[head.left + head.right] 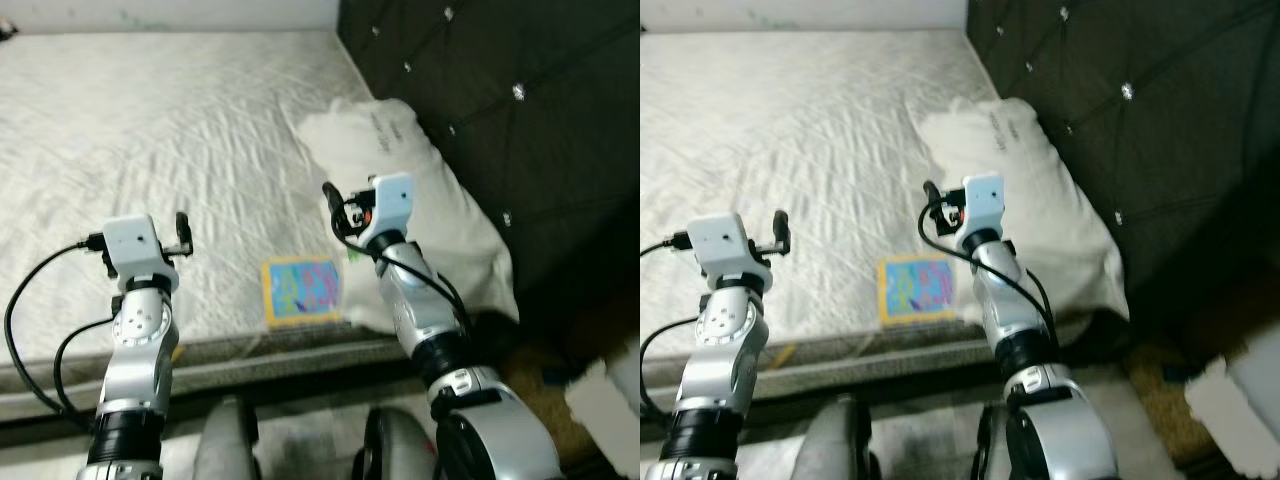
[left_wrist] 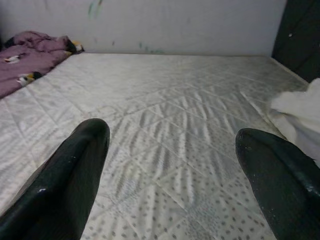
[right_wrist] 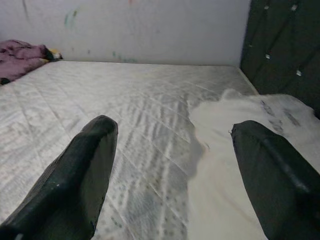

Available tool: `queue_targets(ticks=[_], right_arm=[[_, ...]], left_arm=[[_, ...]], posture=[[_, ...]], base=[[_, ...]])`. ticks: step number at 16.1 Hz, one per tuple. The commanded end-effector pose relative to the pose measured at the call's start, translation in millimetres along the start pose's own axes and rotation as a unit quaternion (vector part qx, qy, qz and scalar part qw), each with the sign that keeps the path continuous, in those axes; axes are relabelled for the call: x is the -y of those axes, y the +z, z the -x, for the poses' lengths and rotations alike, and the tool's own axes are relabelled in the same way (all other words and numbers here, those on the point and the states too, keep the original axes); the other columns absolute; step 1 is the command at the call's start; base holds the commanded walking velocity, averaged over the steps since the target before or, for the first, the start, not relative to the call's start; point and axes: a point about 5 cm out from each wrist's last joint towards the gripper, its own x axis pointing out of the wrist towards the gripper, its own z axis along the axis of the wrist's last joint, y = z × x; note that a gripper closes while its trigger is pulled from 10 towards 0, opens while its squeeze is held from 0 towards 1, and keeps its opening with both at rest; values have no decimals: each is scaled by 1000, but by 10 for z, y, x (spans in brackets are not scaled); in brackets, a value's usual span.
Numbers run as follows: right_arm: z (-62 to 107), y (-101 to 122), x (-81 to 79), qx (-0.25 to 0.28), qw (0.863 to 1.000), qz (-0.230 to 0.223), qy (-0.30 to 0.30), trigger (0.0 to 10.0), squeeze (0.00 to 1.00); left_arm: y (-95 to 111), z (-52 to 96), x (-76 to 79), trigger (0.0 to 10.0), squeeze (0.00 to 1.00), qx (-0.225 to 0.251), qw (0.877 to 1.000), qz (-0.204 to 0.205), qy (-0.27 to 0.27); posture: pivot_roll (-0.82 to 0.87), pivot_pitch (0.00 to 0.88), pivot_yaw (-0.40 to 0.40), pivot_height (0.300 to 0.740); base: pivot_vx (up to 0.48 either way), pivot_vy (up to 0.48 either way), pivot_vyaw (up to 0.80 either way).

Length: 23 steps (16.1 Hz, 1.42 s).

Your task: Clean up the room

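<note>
I've got the robot parked at the edge of a bare quilted mattress [image 1: 180, 130], both arms raised over it. The left gripper [image 2: 172, 165] hovers above the near-left part of the mattress, fingers [image 2: 65, 185] spread wide apart with nothing between them. The right gripper [image 3: 172, 165] is up over the spot where the mattress meets a white pillow [image 1: 420, 200], its jaws wide open too and holding nothing.

That pillow lies at the right side of the bed, pushed up against the dark tufted headboard [image 1: 520, 110], and it looks a bit grubby and crumpled. Just beside its near corner, flat on the mattress close to the near edge, there's a small colourful book [image 1: 300, 290] with a yellow border and blue-pink cover; it sits between my two arms, nearer the right one.

Over at the far left corner of the bed the left wrist view picks up a purple blanket [image 2: 30, 57] bunched against the wall [image 2: 175, 25]. On the floor to the right there's something white [image 1: 610, 400], can't tell what it is
</note>
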Motion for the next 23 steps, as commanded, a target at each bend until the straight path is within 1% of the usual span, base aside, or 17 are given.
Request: queue_targets(ticks=[1, 3, 5, 7, 8, 9, 13, 15, 18, 20, 21, 23], right_arm=[[-30, 41, 35, 7, 1000, 2, -4, 10000, 0], [-37, 34, 38, 8, 1000, 3, -4, 10000, 0], [-39, 31, 37, 8, 1000, 4, -2, 10000, 0], [-43, 26, 34, 9, 1000, 6, -1, 10000, 0], [-46, 19, 36, 8, 1000, 6, 0, 10000, 0], [-47, 15, 36, 9, 1000, 7, -1, 10000, 0], [-62, 26, 44, 10, 1000, 7, -1, 10000, 0], [-72, 20, 47, 7, 1000, 11, -2, 10000, 0], [-96, 46, 18, 8, 999, 32, 8, 10000, 0], [-105, 65, 25, 12, 999, 31, 7, 10000, 0], [-106, 71, 20, 15, 999, 33, 8, 10000, 0], [-97, 50, 11, 11, 999, 37, 11, 10000, 0]], left_arm=[[-24, -6, 27, 10000, 0, -3, 1000, -8, -8], [-45, -22, 41, 10000, 0, -9, 1000, -17, -10], [-100, -35, 70, 10000, 0, -32, 999, -32, -11], [-126, -53, 110, 10000, 0, -42, 998, -20, -32], [-118, -54, 156, 10000, 0, -35, 998, -21, -47], [-109, -51, 167, 10000, 0, -31, 998, -13, -53], [-100, -78, 168, 10000, 0, -35, 998, 15, -54], [-82, -84, 184, 10000, 0, -29, 998, 15, -58], [-29, -101, 206, 10000, 0, -19, 998, 22, -58], [18, -110, 232, 10000, 0, -10, 998, 23, -59], [32, -106, 246, 10000, 0, -7, 998, 19, -62], [27, -90, 248, 10000, 0, -9, 998, 26, -59]], posture=[[134, 0, -19, 735], [134, 0, -21, 740], [134, 0, -21, 740], [134, 0, -21, 740], [134, 0, -25, 740], [134, 0, -25, 740], [128, 0, -23, 740], [125, 0, -23, 740], [115, 0, -22, 740], [111, 0, -24, 740], [105, 0, -25, 740], [103, 0, -30, 740]], base=[[0, 0, 0], [0, 0, 0], [0, 0, 0], [0, 0, 0], [0, 0, 0], [0, 0, 0], [0, 0, 0], [0, 326, 0], [0, 469, 0], [0, 480, -616], [0, 480, 0], [0, 480, 0]])
